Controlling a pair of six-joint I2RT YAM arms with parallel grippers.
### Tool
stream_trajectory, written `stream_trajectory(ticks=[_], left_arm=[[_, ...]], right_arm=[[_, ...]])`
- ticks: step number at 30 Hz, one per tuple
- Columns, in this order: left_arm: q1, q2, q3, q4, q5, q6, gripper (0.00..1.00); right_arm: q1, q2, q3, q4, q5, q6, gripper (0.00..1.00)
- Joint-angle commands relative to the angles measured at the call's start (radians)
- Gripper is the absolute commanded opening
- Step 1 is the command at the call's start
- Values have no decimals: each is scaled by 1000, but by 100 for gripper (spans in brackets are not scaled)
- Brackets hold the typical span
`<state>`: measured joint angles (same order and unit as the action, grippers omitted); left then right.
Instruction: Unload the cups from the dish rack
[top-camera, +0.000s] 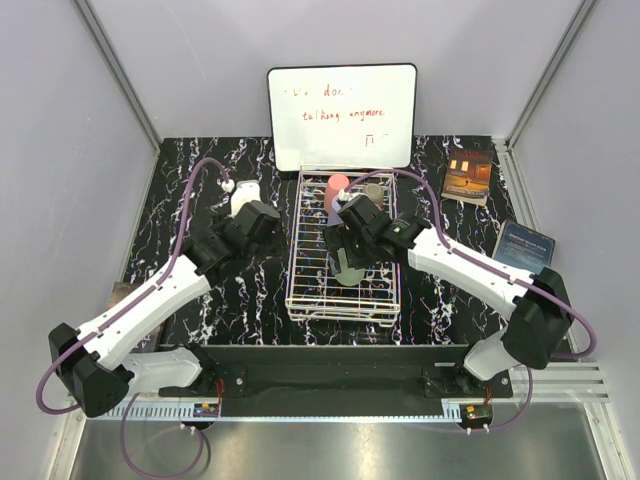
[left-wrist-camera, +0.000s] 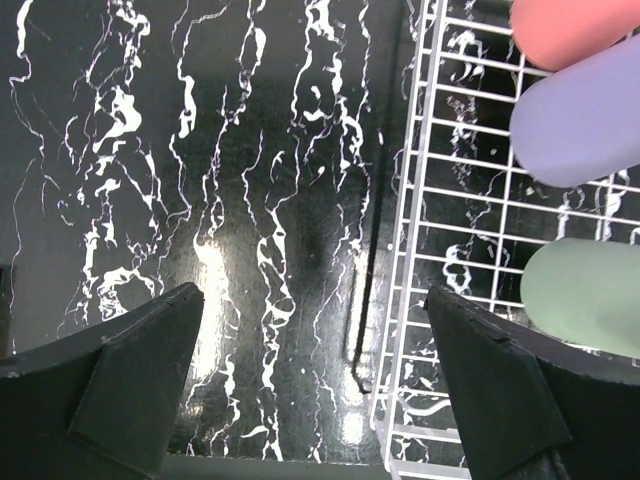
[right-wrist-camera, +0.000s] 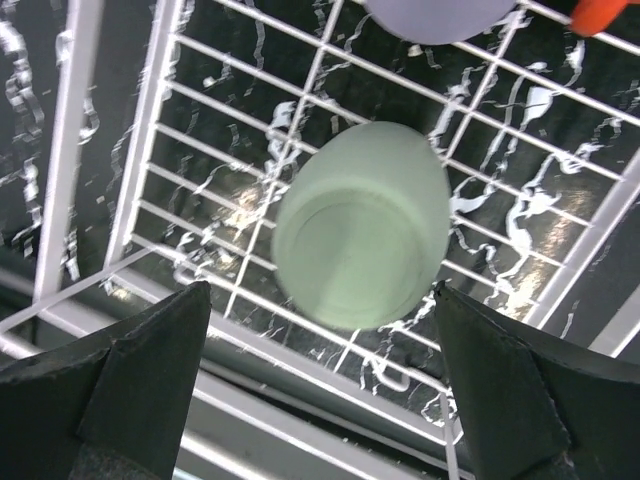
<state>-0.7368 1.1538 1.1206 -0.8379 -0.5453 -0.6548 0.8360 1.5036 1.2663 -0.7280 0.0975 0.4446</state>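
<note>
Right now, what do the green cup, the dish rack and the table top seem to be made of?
The green cup looks like matte plastic: soft, even colour, no sharp glints. The dish rack seems white-coated metal wire: thin, straight rods in a grid. The table top is glossy black with white veins and reflects light; perhaps marble or printed laminate.

The counter (top-camera: 200, 165) has a black surface with white marble veining. The dish rack (top-camera: 345, 300) stands directly on it at centre, with its long sides running near to far. A whiteboard (top-camera: 341, 115) stands upright at the far edge, just behind the dish rack. A dark book (top-camera: 467, 176) lies near the far right corner. A blue book (top-camera: 524, 245) lies nearer, at the right edge. A white object (top-camera: 245, 193) sits left of the dish rack, partly hidden, and its kind cannot be told.
</note>
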Motion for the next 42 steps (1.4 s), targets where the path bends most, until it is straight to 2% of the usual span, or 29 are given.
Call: stream_trajectory(ticks=[1,5,9,12,13,15,16,19,20,21,23,33,37,41,42], left_arm=[[1,-25,-15,11,8,-11,99],[1,-28,-28,11,4,-14,99],[2,-28,-41,13,4,-16,99],[1,-31,-48,13,2,-16,99],[2,-29,-50,13,1,-16,99],[1,-29,-50,14,-1,-14,99],[1,-28,-50,13,-2,-12,99],[1,-23,-45,14,-4,-12,99],[1,-19,-41,13,-7,-11,99],[1,-17,-39,13,-7,-9,99],[1,-11,-33,13,-8,-9,99],[1,-9,8,23,-8,-19,99],[1,-55,7,107,66,-20,99],[5,-141,-33,261,188,-17,99],[10,-164,-42,328,241,-22,99]], right_arm=[[3,35,44,38,102,-4,100],[3,90,47,38,108,-17,100],[5,109,51,38,102,-11,90],[5,101,44,38,103,0,72],[3,93,39,36,110,3,61],[5,81,36,36,117,3,52],[5,69,31,36,128,5,44],[5,44,31,27,137,2,28],[3,38,33,24,140,2,15],[5,29,36,19,143,3,9],[5,1,54,13,142,2,0],[3,-187,182,-16,186,19,0],[-14,-253,167,39,182,52,0],[-121,-307,87,187,-16,147,0],[-156,-333,32,225,-135,173,0]])
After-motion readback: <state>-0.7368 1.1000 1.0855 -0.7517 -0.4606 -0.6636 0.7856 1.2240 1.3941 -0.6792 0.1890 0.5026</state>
